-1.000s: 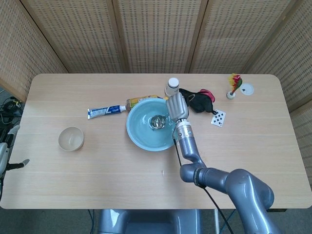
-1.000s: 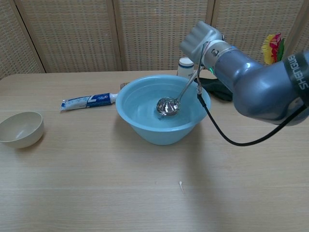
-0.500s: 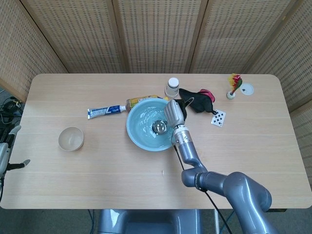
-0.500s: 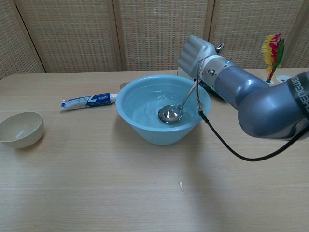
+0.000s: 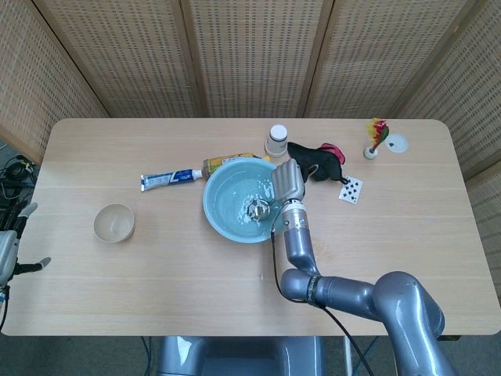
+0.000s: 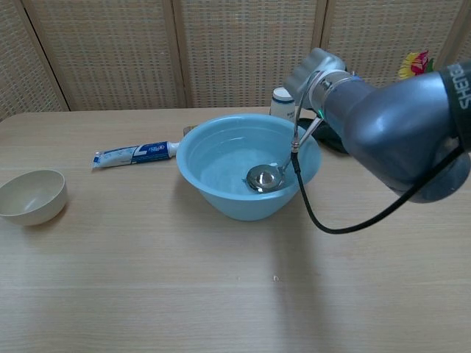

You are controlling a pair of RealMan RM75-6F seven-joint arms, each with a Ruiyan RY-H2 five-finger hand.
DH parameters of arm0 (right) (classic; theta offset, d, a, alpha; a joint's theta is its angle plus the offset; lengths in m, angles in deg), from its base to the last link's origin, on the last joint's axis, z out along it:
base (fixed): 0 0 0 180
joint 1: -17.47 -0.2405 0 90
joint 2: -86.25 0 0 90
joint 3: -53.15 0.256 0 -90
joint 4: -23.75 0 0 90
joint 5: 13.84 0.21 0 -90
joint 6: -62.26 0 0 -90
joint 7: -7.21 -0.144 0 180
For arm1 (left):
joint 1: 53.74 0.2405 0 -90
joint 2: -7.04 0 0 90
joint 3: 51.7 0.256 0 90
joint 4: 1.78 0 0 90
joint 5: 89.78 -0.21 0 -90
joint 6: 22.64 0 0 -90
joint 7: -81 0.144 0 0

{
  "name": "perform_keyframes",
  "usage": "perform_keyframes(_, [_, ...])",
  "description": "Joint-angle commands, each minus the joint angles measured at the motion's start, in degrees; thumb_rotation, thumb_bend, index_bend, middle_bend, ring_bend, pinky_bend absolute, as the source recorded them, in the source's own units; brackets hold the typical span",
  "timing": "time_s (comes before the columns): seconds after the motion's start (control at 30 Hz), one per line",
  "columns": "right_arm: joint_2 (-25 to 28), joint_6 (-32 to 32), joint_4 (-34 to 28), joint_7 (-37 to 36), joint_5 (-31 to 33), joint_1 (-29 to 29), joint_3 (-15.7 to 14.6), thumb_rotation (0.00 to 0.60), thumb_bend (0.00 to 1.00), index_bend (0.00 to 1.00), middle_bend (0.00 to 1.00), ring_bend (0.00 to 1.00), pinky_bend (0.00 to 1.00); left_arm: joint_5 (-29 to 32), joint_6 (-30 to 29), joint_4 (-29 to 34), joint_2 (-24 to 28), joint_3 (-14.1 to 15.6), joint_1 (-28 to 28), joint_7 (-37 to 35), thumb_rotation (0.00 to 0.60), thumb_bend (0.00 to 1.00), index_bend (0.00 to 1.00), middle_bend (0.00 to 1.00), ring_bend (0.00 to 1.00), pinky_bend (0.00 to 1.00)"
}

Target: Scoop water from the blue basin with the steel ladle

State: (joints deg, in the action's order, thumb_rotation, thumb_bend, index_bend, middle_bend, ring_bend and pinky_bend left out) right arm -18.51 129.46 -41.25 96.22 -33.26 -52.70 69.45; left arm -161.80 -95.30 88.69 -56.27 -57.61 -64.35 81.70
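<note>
The blue basin (image 5: 227, 221) (image 6: 213, 198) stands mid-table with water in it. My right hand (image 5: 286, 182) (image 6: 313, 72) grips the handle of the steel ladle (image 5: 257, 208) (image 6: 266, 177) above the basin's right rim. The ladle's bowl sits low in the water near the basin's front right. My left hand (image 5: 9, 251) shows only at the far left edge of the head view, off the table; how its fingers lie is unclear.
A small beige bowl (image 5: 114, 222) (image 6: 31, 195) sits at the left. A toothpaste tube (image 5: 171, 179) (image 6: 134, 154) lies behind the basin's left side. A white bottle (image 5: 276, 141), a black item (image 5: 317, 162), a playing card (image 5: 351, 189) and a feather shuttlecock (image 5: 376, 137) lie behind and to the right.
My right hand has shifted toward the basin's right rim, and the ladle's bowl has moved forward and lower in the water. The left hand stays put.
</note>
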Motion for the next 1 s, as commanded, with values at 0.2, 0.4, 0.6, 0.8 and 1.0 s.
perform_keyframes(0.2, [5.16, 3.16, -6.7, 2.88, 8.02, 0.04, 5.86, 0.6, 0.75, 0.89, 0.97, 0.99, 1.0, 0.16, 0.56, -0.11, -0.1, 0.12, -0.19, -0.09, 0.6, 0.0, 0.0, 0.0, 0.0, 0.0])
perform_keyframes(0.4, [8.05, 4.44, -10.41, 3.53, 10.98, -0.01, 7.57, 0.6, 0.76, 0.89, 0.97, 0.99, 1.0, 0.45, 1.21, -0.36, -0.33, 0.22, -0.48, 0.24, 0.6, 0.0, 0.0, 0.0, 0.0, 0.0])
perform_keyframes(0.6, [10.26, 5.05, -13.18, 3.92, 13.67, -0.28, 8.79, 0.6, 0.76, 0.89, 0.97, 0.99, 1.0, 0.78, 1.66, -0.51, -0.55, 0.19, -0.74, 0.5, 0.6, 0.0, 0.0, 0.0, 0.0, 0.0])
perform_keyframes(0.8, [12.01, 5.86, -14.76, 4.77, 16.25, -0.97, 9.42, 0.6, 0.76, 0.89, 0.97, 0.99, 1.0, 1.15, 2.04, -0.68, -0.83, 0.21, -0.94, 0.91, 0.6, 0.0, 0.0, 0.0, 0.0, 0.0])
perform_keyframes(1.0, [13.43, 6.73, -15.72, 6.69, 20.09, -2.11, 10.6, 0.6, 0.76, 0.9, 0.97, 0.99, 1.0, 1.41, 2.07, -0.82, -1.11, 0.21, -1.03, 1.4, 0.6, 0.0, 0.0, 0.0, 0.0, 0.0])
